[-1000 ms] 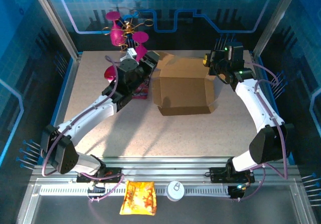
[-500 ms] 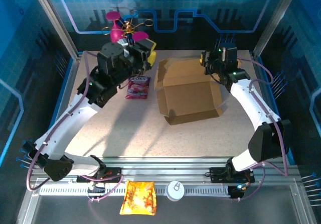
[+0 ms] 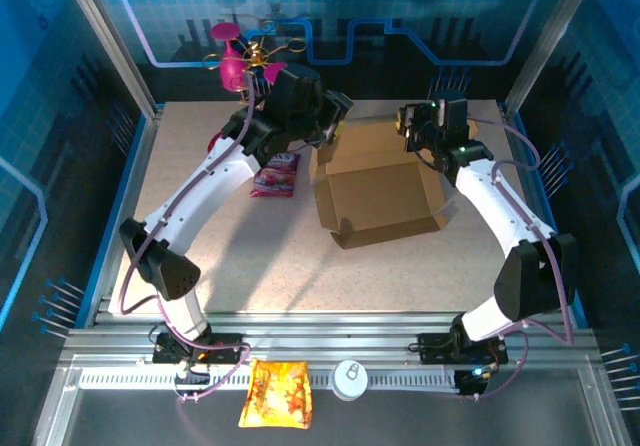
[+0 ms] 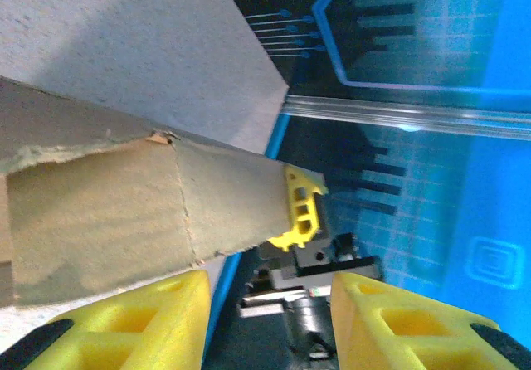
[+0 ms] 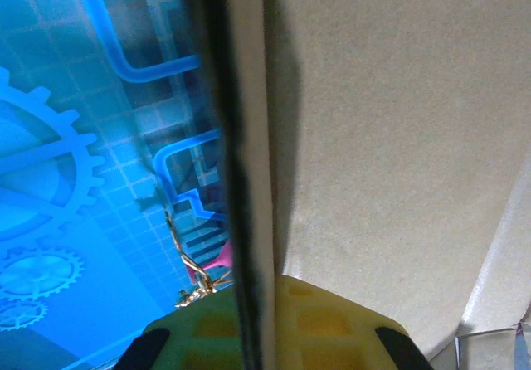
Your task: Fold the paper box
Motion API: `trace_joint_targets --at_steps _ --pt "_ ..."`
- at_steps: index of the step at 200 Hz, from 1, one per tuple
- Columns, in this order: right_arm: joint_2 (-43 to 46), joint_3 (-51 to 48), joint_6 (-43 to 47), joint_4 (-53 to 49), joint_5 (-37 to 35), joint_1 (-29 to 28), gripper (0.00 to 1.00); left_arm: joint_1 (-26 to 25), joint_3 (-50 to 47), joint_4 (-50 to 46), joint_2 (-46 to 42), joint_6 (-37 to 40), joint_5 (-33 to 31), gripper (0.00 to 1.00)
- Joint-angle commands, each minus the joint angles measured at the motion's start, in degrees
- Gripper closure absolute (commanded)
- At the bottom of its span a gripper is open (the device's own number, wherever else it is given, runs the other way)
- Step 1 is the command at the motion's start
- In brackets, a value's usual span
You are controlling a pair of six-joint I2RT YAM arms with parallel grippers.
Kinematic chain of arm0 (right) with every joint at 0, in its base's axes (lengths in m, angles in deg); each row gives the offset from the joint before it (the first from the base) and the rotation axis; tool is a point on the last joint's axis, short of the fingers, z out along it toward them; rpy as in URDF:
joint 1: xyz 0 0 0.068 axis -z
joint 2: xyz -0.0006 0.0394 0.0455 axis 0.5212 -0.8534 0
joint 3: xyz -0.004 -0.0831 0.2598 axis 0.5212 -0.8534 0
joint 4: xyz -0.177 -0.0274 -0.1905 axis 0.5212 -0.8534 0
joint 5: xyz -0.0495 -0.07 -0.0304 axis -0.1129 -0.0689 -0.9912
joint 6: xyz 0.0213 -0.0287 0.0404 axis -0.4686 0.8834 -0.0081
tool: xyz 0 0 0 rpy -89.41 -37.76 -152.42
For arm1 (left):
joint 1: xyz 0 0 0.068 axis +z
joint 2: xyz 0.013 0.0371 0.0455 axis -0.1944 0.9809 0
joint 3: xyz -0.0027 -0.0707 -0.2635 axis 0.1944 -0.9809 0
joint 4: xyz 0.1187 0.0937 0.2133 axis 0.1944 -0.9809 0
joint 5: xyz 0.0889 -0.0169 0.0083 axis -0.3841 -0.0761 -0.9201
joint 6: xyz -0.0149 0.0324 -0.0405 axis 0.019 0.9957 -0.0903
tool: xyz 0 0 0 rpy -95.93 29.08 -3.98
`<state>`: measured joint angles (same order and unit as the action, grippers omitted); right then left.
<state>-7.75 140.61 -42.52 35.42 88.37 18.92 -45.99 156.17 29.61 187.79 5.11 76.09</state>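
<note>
A plain brown cardboard paper box [image 3: 385, 191] is lying on the speckled table [image 3: 250, 266], a little up and right of the middle of the overhead frame, with its panels partly raised. Its far panel is being pinched by the right gripper [image 3: 412, 126] at the box's upper right corner. In the right wrist view, the fingers [image 5: 332, 333] are being pressed narrowly onto either side of the panel's thin edge.

The left gripper [image 3: 335, 116] is being held at the box's upper left corner. In the left wrist view its yellow fingers [image 4: 124, 324] are spread wide at the bottom of the frame with nothing between them, and the flap is standing just ahead, at left centre.

The far panel is judged to be the one being folded. The pinch should be kept firm. The open jaws should be brought around the flap's free corner before being closed. Both ends should then be moved together along the crease, so that the cardboard is not twisted or torn and the box is not dragged.

A small pink snack packet [image 3: 275, 174] is lying just left of the box, under the left arm. The table's far edge and the blue back wall [image 3: 400, 26] are close behind both grippers, so little room is being left at the top. Open table is lying toward the bottom of the frame.
</note>
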Motion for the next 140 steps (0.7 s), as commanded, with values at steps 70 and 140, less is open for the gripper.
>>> trace_joint_targets --at_steps 70,140 --pt "2.8 -2.8 1.0 1.8 -0.6 -0.4 1.0 -0.1 2.7 -5.9 1.5 7.9 -1.5 0.54" --pt "3.2 -2.8 1.2 1.3 -0.1 -0.5 1.0 0.2 2.1 -7.0 3.6 6.9 0.2 0.48"
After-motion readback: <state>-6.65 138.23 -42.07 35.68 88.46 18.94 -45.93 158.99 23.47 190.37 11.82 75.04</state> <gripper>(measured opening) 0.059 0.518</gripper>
